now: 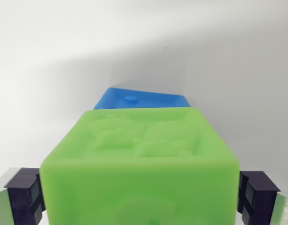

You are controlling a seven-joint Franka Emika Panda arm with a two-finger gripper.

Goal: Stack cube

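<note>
You are looking straight down the wrist camera at a green cube (141, 164) that fills most of the lower frame. Its upper face carries a raised relief pattern (the shapes are soft and blurred, so you cannot make out what they depict), and a second faint relief shows on the near face toward the bottom edge.

Your gripper (140, 194) is clamped on this green cube: the dark fingers (24, 192) sit at both lower corners of the picture, one pressed against the cube's side at the wrist view's left and the other against its side at the wrist view's right, with no gap visible between pad and cube. Metallic grey parts of the finger mounts show just outside the dark pads at both edges.

Behind the green cube, and partly hidden by its far edge, you can see a blue cube (141, 100). Only its top face and a sliver of its corners show, with a small round stud near the middle of that face. From this angle you cannot tell whether the green cube touches the blue one or hangs clear of it.

Everything else is a plain white surface (55, 65), with a broad grey shadow running across it above the blue cube.
</note>
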